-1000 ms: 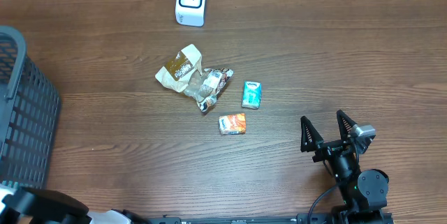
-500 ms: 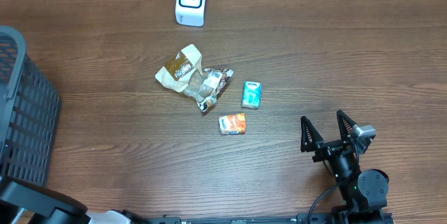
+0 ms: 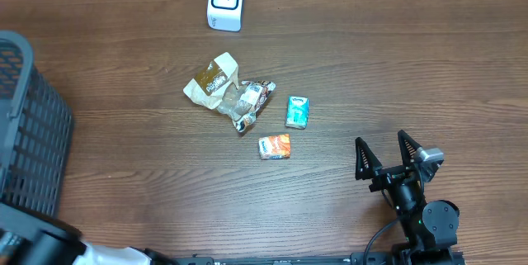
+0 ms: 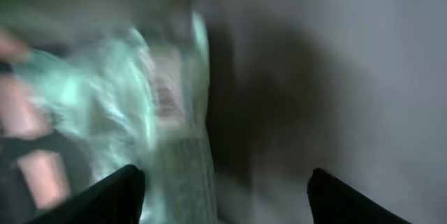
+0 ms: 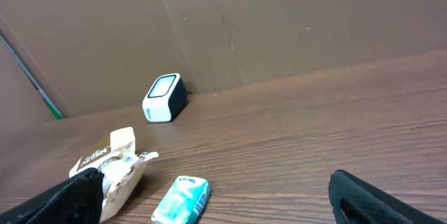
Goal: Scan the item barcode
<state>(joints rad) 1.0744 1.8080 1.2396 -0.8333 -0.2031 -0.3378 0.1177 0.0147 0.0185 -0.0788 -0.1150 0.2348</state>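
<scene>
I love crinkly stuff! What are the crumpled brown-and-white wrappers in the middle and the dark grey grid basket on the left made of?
The crumpled brown-and-white wrappers look like thin plastic or foil film, because they are creased and catch the light. The dark grey grid basket looks like matt moulded plastic with even square holes, though it could be coated wire.

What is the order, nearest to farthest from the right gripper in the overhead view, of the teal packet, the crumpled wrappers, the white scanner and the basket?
Measured from the right gripper:
1. Teal packet, mid-table, nearest on the gripper's left.
2. Crumpled wrappers, further left, beyond the packet.
3. White scanner, at the far edge of the table.
4. Basket, at the left end of the table.
</scene>
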